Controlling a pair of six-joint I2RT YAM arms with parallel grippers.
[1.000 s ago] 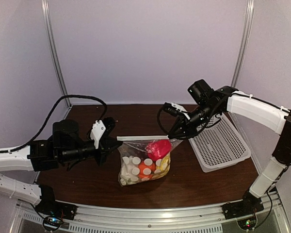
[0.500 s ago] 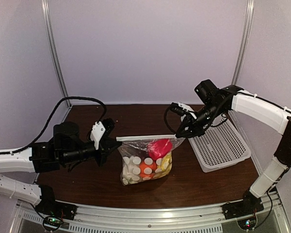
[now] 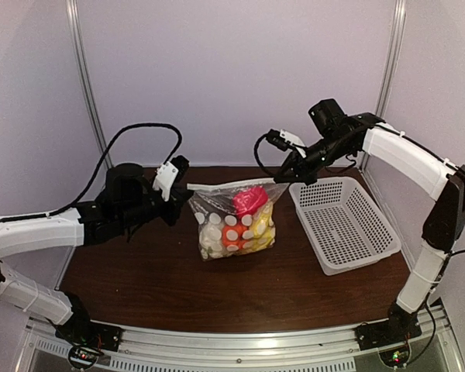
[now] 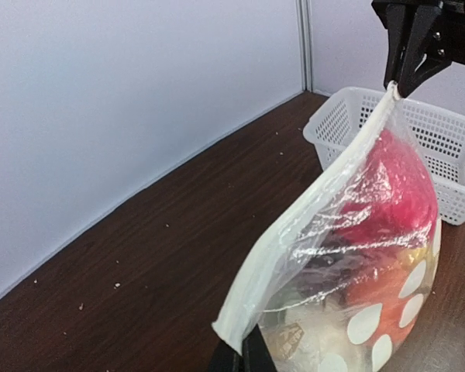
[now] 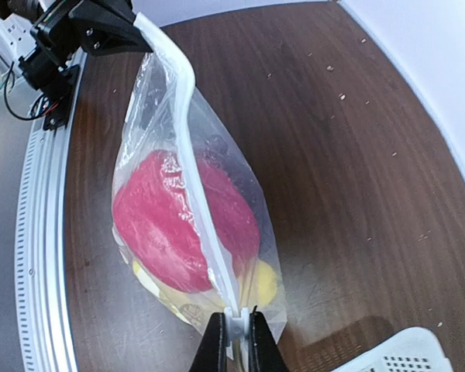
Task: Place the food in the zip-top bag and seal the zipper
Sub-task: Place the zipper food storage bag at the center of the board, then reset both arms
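Observation:
The dotted clear zip-top bag (image 3: 236,225) hangs stretched between my two grippers over the middle of the table. It holds the food: a red pepper (image 3: 249,200), an orange pumpkin (image 3: 232,236), yellow pieces (image 3: 262,226) and white cauliflower (image 3: 211,232). My left gripper (image 3: 187,194) is shut on the bag's left top corner (image 4: 234,329). My right gripper (image 3: 290,179) is shut on the small white end (image 5: 234,319) of the zipper (image 5: 187,147). The zipper strip (image 3: 236,186) bows a little and looks pressed together along its length. The red pepper (image 5: 178,221) fills the bag's top.
The white mesh basket (image 3: 342,225) stands empty on the right of the brown table (image 3: 139,279), close beside my right gripper. It also shows in the left wrist view (image 4: 449,147). Walls close the back and sides.
Both grippers have carried the bag toward the back of the table. The bag now hangs more upright and its top edge is slightly slacker.

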